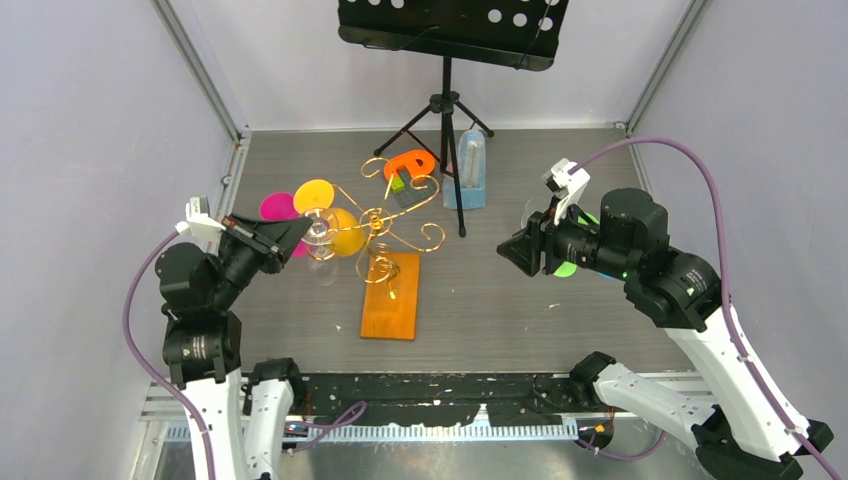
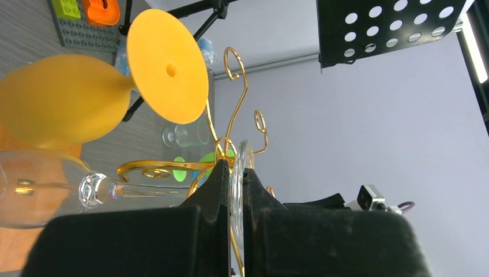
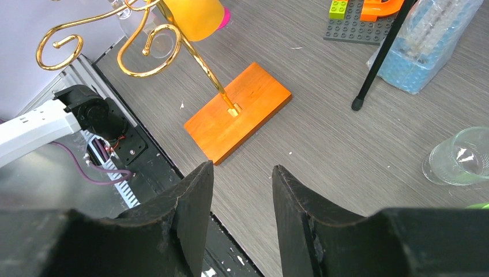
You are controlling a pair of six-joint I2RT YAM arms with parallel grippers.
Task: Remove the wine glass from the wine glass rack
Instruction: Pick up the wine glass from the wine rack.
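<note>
The left gripper (image 2: 235, 173) is clamped on the foot of the clear wine glass (image 2: 95, 189), which hangs on the gold rack (image 1: 392, 300). The right gripper (image 3: 242, 170) hovers well apart, its fingers spread. The next move likely calls for sliding the foot out past the curled wire end.

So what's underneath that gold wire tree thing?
The rack stands with its stem set in a flat orange wooden base, which lies on the grey table. Anything beneath the base itself is covered.

black music stand (image 1: 447, 30) at back, blue pouch (image 1: 468, 175) beside pole
</note>
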